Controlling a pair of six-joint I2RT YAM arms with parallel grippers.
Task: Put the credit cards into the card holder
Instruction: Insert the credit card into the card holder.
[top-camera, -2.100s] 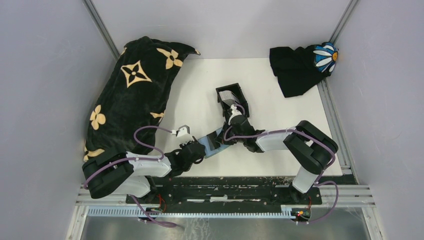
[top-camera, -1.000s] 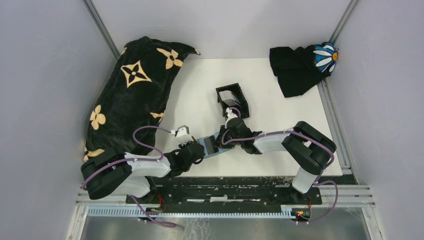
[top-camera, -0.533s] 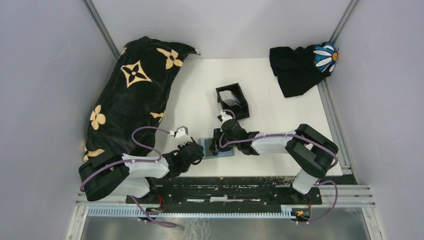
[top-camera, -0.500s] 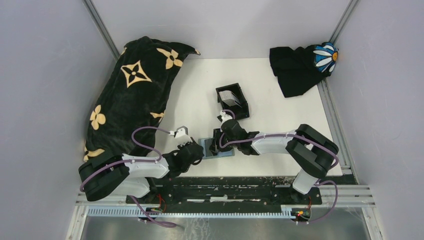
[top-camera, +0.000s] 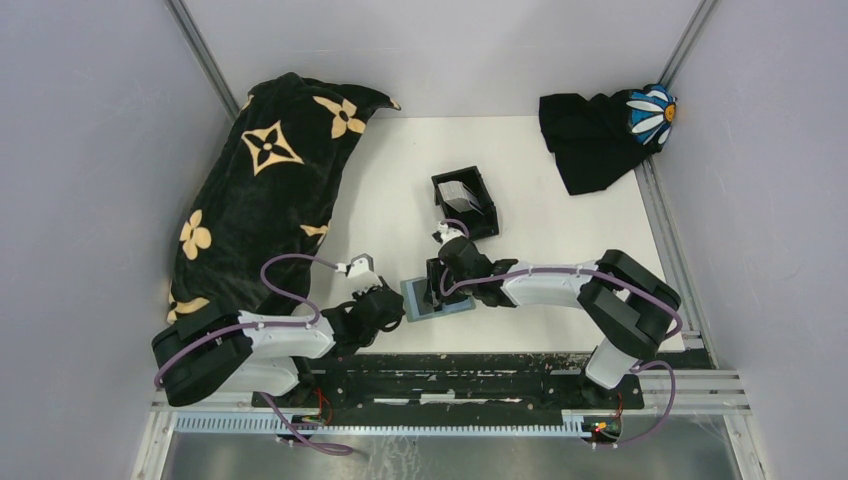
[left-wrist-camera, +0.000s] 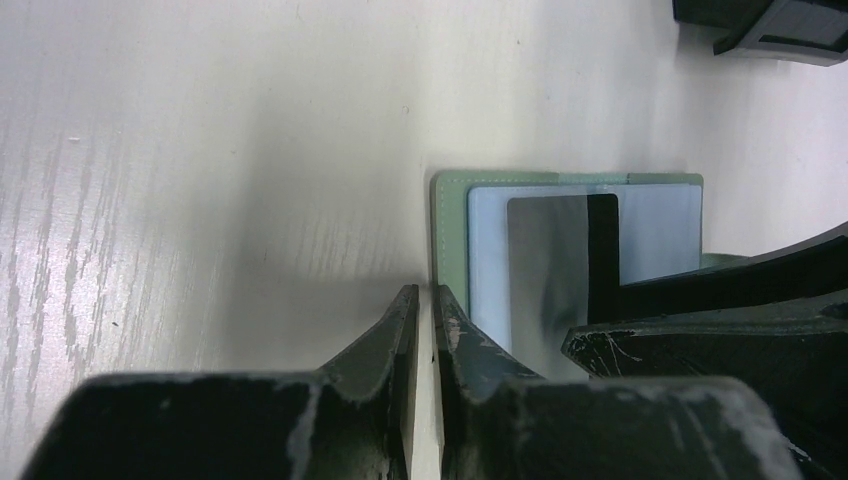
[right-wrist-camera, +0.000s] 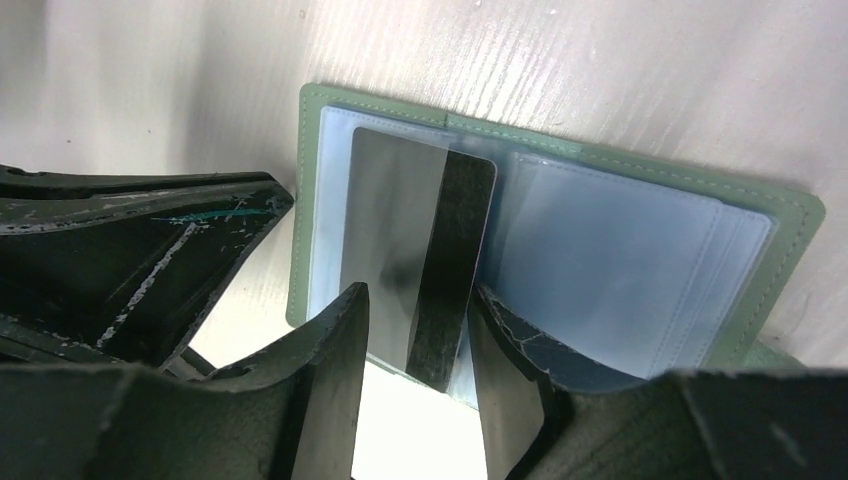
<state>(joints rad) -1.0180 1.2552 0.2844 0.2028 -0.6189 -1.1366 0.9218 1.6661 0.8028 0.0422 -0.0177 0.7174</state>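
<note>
An open green wallet (top-camera: 417, 299) with clear sleeves lies flat near the table's front edge. On its left sleeve rests a silver-grey credit card (right-wrist-camera: 395, 220) with a black stripe, also seen as the card (left-wrist-camera: 548, 265) in the left wrist view. My right gripper (right-wrist-camera: 415, 295) stands open just over this card's near end, one finger on each side. My left gripper (left-wrist-camera: 424, 292) is all but shut, with only a thin slit, and its tips sit at the edge of the wallet (left-wrist-camera: 450, 225). The black card holder (top-camera: 489, 212) stands behind with other cards (top-camera: 458, 192) inside it.
A big black blanket with tan flowers (top-camera: 265, 190) covers the left side. A black cloth with a white daisy (top-camera: 600, 135) lies at the back right corner. The black rail (top-camera: 440, 362) at the table's front edge runs just below the wallet.
My right gripper shifted a little at the wallet and opened. The wallet went from askew to straighter on the table. My left arm drew back slightly.
</note>
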